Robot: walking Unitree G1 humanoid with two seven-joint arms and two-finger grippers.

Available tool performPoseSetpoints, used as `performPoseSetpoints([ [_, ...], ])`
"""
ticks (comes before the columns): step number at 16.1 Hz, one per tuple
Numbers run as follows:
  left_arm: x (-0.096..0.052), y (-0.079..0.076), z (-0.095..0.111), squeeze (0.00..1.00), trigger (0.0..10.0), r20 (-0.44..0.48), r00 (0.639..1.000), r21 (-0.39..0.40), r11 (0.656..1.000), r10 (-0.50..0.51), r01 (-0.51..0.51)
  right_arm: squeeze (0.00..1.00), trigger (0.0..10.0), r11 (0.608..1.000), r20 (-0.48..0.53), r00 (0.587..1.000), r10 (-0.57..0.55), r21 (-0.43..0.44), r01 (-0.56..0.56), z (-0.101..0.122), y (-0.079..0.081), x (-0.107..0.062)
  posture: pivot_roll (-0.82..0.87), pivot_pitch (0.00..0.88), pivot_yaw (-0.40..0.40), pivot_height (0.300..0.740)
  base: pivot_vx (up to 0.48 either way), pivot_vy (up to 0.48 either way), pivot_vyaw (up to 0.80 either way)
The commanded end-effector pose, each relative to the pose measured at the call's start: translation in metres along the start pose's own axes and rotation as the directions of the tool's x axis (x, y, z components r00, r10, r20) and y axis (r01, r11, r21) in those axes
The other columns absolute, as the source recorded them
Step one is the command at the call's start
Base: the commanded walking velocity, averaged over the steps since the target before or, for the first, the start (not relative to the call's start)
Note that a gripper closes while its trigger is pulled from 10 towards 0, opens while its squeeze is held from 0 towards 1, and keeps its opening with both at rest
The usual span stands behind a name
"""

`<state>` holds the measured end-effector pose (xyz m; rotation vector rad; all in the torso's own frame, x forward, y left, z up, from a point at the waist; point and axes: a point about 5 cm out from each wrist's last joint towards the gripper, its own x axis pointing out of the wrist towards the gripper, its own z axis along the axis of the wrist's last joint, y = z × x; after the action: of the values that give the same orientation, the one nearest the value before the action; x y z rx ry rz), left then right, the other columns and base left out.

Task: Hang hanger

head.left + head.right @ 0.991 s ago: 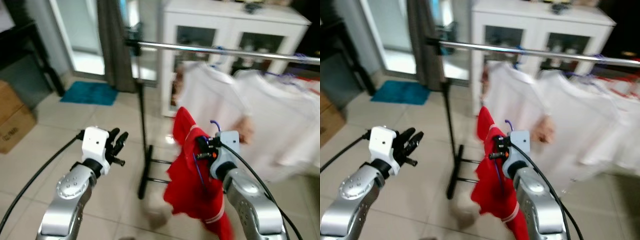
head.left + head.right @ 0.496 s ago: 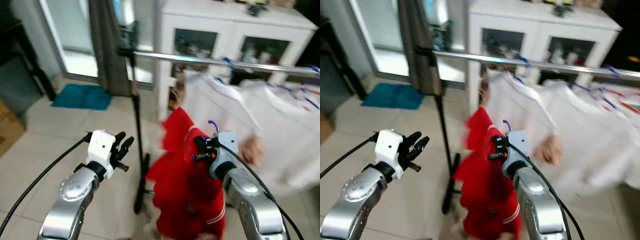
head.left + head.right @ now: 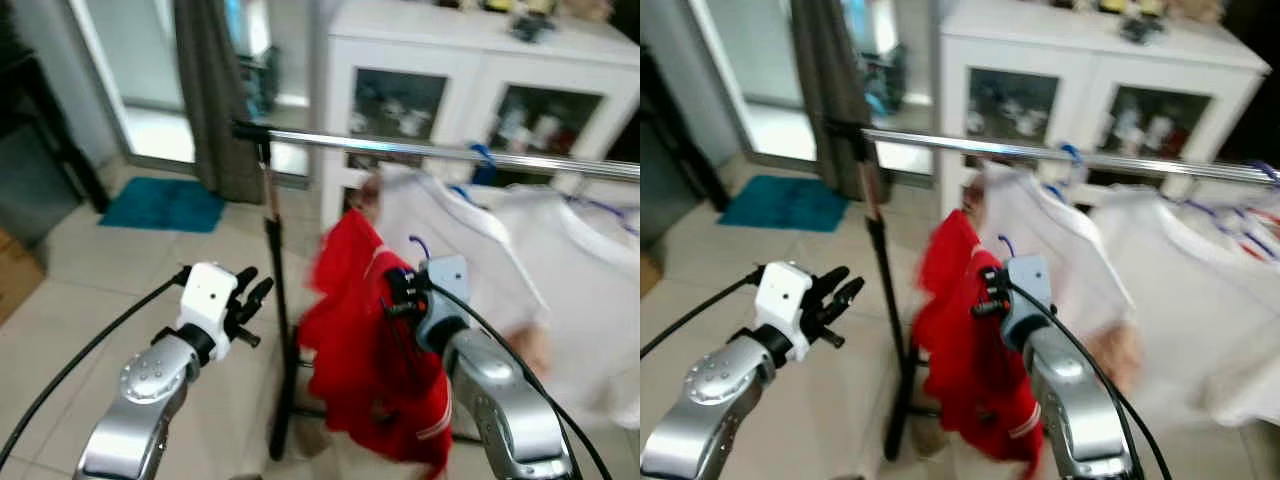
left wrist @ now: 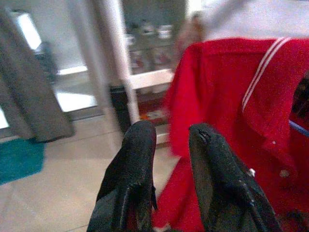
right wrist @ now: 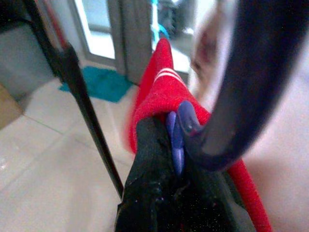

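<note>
Below the rail (image 3: 420, 150), right gripper (image 3: 392, 296) clamps hanger (image 3: 420, 247).

A home interior is shown: pale tiled floor (image 3: 90, 290), a white glass-fronted cabinet (image 3: 470, 90) filled with small items, a grey curtain (image 3: 215, 90), a teal mat (image 3: 165, 203), and a clothes rail (image 3: 420, 150) hung with white shirts (image 3: 470, 250).

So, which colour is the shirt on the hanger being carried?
The shirt is red with white stripes, clearest in the left wrist view.
</note>
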<state>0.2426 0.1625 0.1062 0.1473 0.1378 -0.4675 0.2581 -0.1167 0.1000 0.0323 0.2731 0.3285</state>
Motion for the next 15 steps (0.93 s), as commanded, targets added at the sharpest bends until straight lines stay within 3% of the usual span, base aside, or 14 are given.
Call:
performPoseSetpoints([
  [1,-0.003,0.005,0.001,0.00,10.0,-0.005,1.000,0.017,1.000,0.008,-0.008,0.00,10.0,1.000,0.069,0.998,0.006,-0.006,-0.006,0.018,0.006,0.002,0.01,0.022,-0.018,0.740,0.371,0.000,0.00],
  [7,-0.004,0.002,0.009,0.00,10.0,0.014,0.995,0.089,0.992,-0.094,0.092,0.00,10.0,0.999,0.126,0.991,-0.045,-0.008,0.046,0.052,0.005,0.021,0.01,0.031,-0.013,0.740,0.000,0.000,0.00],
  [15,0.004,0.002,0.032,0.00,10.0,0.045,0.982,0.145,0.974,-0.184,0.175,0.00,10.0,0.998,0.151,0.986,-0.065,0.005,0.065,0.095,-0.004,0.076,0.02,0.050,-0.004,0.740,0.000,0.000,0.00],
])
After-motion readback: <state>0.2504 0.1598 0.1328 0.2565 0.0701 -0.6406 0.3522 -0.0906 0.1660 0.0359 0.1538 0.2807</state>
